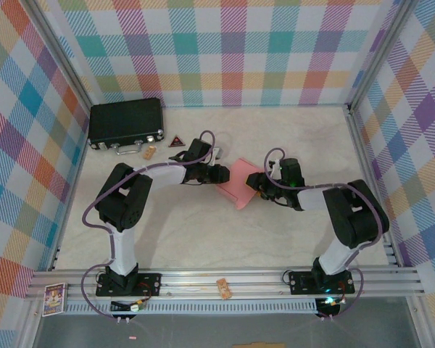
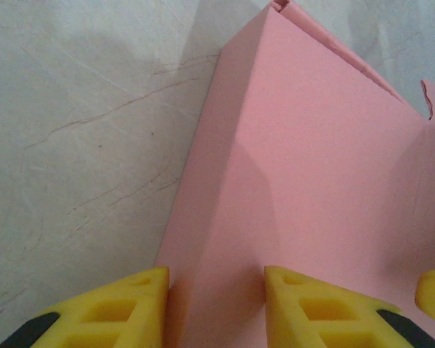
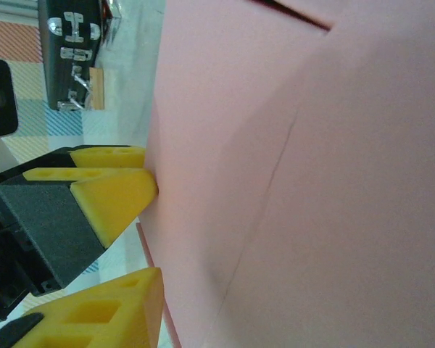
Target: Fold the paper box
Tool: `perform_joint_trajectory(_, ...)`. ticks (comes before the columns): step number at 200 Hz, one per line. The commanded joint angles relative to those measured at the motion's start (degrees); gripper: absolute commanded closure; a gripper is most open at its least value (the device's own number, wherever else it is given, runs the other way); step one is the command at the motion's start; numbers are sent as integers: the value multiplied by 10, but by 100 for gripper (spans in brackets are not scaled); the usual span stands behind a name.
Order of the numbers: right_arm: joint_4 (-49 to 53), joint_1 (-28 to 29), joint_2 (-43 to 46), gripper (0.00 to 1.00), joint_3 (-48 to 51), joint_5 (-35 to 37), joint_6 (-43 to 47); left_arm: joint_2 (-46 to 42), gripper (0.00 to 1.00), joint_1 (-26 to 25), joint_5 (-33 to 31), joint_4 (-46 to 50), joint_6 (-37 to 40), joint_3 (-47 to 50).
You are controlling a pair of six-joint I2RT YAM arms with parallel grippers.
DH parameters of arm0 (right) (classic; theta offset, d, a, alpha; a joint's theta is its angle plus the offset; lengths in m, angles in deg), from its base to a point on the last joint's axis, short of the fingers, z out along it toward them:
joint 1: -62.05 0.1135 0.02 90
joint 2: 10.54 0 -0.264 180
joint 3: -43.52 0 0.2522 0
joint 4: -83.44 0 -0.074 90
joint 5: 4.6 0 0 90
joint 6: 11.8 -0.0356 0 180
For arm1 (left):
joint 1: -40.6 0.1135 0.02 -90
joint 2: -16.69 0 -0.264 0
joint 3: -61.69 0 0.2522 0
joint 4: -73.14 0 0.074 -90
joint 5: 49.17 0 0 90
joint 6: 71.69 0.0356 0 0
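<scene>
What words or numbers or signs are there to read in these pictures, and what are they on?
No text reads clearly anywhere.
On the red triangle sign beside the black case: a mark, too small to read.
On the printed card at the near left corner: too blurred to read.
On the paper box: plain pink, no print.

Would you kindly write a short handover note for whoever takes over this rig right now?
Left tool: fingers straddle a raised fold of the salmon-pink thin card paper box; grip unconfirmed.
Right tool: at the box's opposite edge, one finger hidden by card; state unclear.
Box: middle of the white table.
Done: one panel creased upward.
Left: remaining flaps; no closed box yet.
</scene>
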Motion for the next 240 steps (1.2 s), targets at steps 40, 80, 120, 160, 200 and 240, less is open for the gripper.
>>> perform_joint_trajectory(40, 117, 19, 88, 56, -19, 37, 31, 6, 60, -13, 49, -5, -4, -18)
perform_joint_trajectory(80, 214, 27, 137, 54, -55, 69, 56, 0, 56, -13, 69, -25, -19, -12)
perform_joint_trajectory(120, 266, 31, 149, 52, -89, 82, 72, 0, 54, -13, 96, -43, -37, -9)
perform_joint_trajectory(160, 308, 34, 128, 52, -138, 85, 86, 0, 55, -11, 97, -62, -52, -3)
perform_joint_trajectory(200, 341, 35, 151, 51, -114, 132, 89, 4, 55, -11, 93, -55, -51, -8)
perform_joint_trajectory(240, 338, 34, 160, 51, -56, 164, 92, 14, 55, -13, 101, -40, -43, -21)
